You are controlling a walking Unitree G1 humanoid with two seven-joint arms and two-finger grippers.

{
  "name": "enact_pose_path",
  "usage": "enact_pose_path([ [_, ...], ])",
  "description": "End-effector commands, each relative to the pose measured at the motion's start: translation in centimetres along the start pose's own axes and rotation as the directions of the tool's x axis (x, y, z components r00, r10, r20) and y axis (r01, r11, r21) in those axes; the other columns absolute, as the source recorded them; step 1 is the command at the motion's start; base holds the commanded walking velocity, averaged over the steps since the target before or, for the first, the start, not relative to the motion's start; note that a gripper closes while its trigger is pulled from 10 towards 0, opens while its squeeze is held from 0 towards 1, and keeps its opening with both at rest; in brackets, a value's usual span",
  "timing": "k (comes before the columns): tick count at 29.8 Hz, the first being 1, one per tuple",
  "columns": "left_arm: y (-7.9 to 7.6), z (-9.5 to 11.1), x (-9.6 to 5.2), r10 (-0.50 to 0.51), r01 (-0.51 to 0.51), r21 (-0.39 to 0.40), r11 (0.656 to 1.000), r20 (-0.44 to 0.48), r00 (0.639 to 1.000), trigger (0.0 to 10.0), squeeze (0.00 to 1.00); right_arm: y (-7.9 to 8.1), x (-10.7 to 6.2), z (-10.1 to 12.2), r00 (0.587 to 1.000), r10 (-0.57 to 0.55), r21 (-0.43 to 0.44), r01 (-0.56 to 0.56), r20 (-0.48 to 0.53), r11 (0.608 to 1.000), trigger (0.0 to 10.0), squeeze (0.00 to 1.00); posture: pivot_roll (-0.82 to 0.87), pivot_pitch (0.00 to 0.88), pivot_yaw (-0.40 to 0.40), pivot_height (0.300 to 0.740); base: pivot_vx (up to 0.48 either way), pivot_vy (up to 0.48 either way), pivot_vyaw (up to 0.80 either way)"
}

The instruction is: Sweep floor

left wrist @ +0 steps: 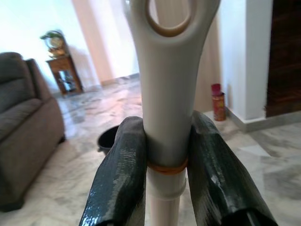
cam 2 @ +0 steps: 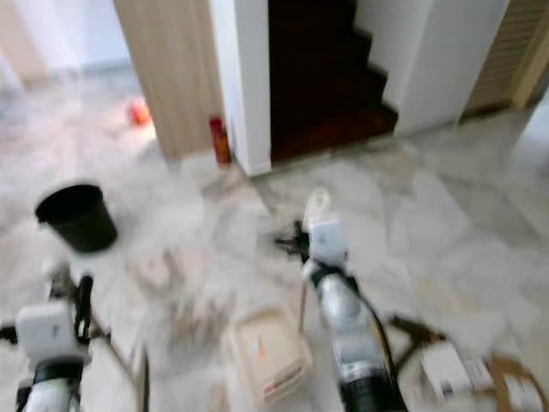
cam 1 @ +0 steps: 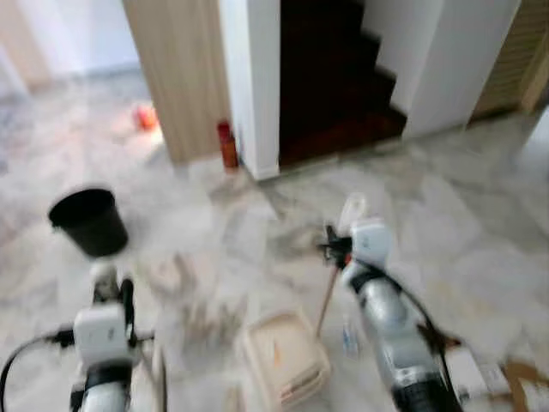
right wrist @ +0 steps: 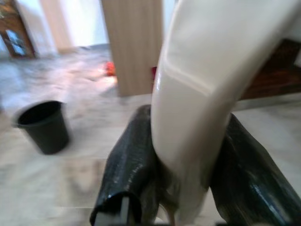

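My left gripper [left wrist: 167,136] is shut on a white broom handle [left wrist: 169,70] with a loop at its end; its fingers [left wrist: 120,179] press both sides. From the head it sits low on the left [cam 1: 116,287]. My right gripper [right wrist: 188,117] is shut on a thick cream dustpan handle [right wrist: 207,84]. Its thin stick [cam 1: 326,300] runs down to the cream dustpan [cam 1: 283,356] on the marble floor between my arms. Blurred brown-grey marble patches show left of the pan.
A black bucket [cam 1: 88,221] stands on the floor at the left. Ahead are a wooden pillar [cam 1: 176,69], a red can [cam 1: 227,144] at a white wall corner, and dark stairs [cam 1: 334,77]. Cardboard boxes [cam 1: 485,373] lie at the right. A grey sofa [left wrist: 23,127] stands nearby.
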State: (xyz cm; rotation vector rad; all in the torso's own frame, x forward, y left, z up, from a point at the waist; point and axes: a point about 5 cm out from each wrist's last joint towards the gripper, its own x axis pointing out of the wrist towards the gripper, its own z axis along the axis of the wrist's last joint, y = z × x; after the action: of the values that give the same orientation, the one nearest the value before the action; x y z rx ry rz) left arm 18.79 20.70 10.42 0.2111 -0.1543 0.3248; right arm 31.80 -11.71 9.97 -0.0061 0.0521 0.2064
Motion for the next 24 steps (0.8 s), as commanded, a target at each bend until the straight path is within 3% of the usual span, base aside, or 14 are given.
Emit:
enact_pose_path([
  [1,0.1,1.1,0.3,0.008,-0.009,0.009,1.000,0.054,0.998,10.0,0.00,-0.5,0.4,0.7,1.000,-0.026,0.088,0.026,0.006,0.996,10.0,0.00,-0.07,0.000,0.056,0.740,0.000,0.000,0.00],
  [3,0.1,1.1,0.2,0.009,-0.010,0.010,1.000,0.052,0.999,10.0,0.00,-0.6,0.7,0.8,0.999,-0.041,0.136,0.043,-0.015,0.990,10.0,0.00,-0.07,0.000,0.057,0.740,0.000,0.000,0.00],
  [8,0.1,1.1,0.2,0.011,-0.011,0.010,1.000,0.051,0.999,10.0,0.00,-0.6,0.8,0.7,0.998,-0.048,0.143,0.055,-0.047,0.988,10.0,0.00,-0.07,0.000,0.057,0.740,0.000,0.000,0.00],
  [14,0.1,1.2,0.2,0.011,-0.012,0.009,1.000,0.051,0.999,10.0,0.00,-0.6,0.9,0.3,0.994,-0.050,0.216,0.070,-0.096,0.974,10.0,0.00,-0.06,0.000,0.056,0.740,0.000,0.000,0.00],
  [24,0.1,1.1,0.0,0.015,-0.015,-0.002,1.000,0.038,0.999,10.0,0.00,-0.3,1.0,-0.1,0.989,-0.034,0.220,0.066,-0.144,0.973,10.0,0.00,-0.05,0.000,0.057,0.740,0.000,0.000,0.00],
])
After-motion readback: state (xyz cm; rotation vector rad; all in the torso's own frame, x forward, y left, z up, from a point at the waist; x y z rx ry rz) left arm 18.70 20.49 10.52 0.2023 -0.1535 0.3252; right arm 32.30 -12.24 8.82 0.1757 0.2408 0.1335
